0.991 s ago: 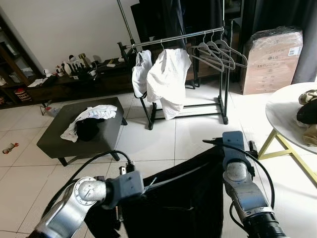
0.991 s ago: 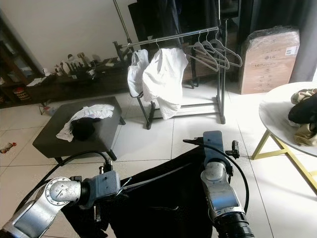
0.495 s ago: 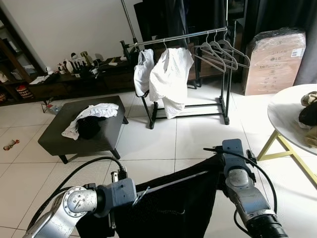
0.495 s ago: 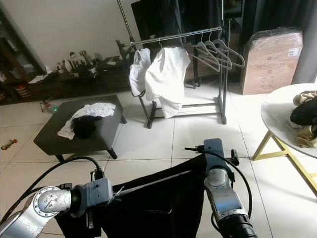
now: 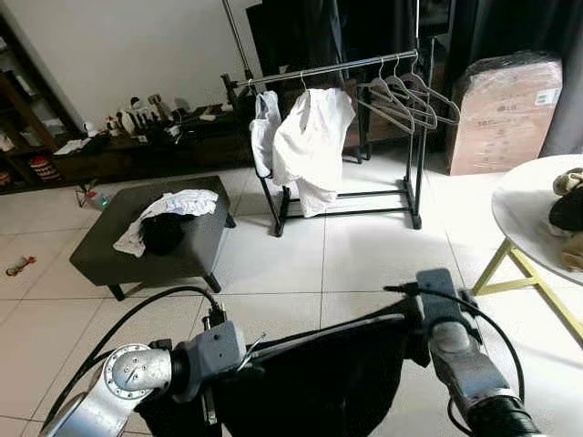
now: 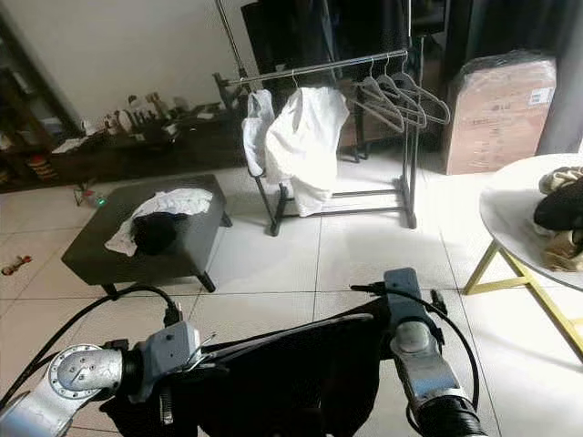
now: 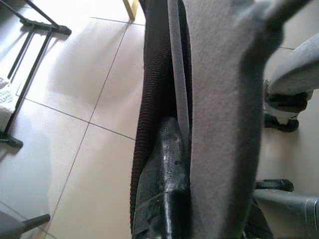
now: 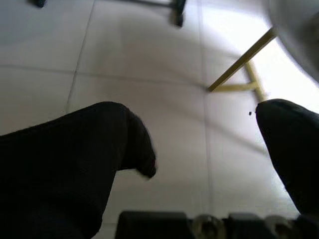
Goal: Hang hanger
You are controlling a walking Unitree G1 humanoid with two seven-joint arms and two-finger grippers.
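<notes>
"LG" — on wrapped box (image 5: pixel 503 107).

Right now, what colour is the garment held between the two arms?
Black garment, seen best in the left eye view.
</notes>
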